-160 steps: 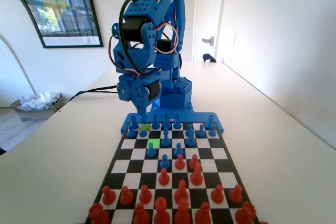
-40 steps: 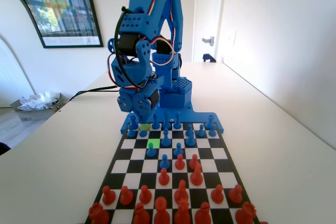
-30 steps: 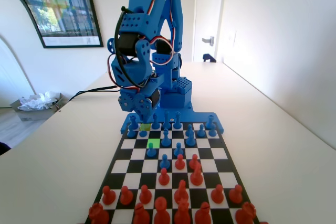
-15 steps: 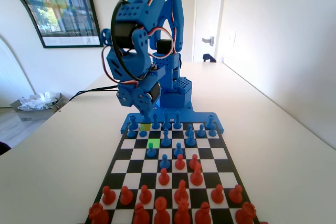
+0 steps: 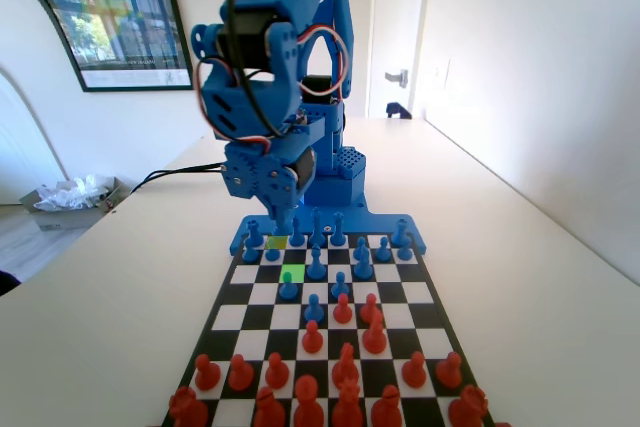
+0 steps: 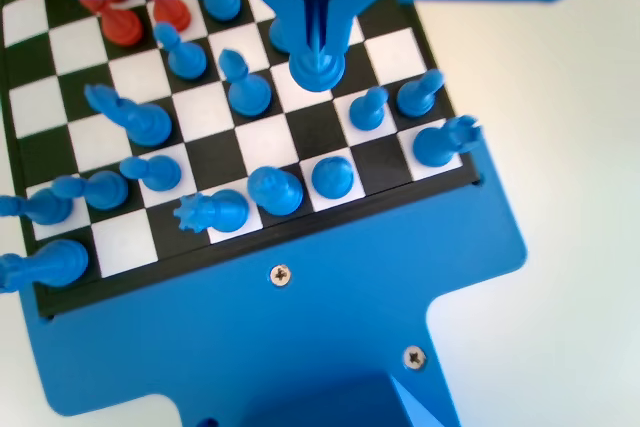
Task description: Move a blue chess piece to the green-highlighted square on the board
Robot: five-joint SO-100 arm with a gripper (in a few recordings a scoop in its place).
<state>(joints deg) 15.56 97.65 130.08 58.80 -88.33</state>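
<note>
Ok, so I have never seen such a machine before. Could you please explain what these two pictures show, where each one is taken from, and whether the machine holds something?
The machine is a small blue robot arm on a table, playing on a chess board. The fixed view is taken from the end of the board opposite the arm, so the red pieces are near the camera and the blue pieces are near the arm. One square is bright green: this is the target.

The wrist view comes from a camera on the arm itself, looking down at the blue side of the board. The two blue parts coming from its top edge are the end effector, the part that grasps. They are closed on the head of a blue piece. I cannot tell whether the piece is already lifted off the board.
</note>
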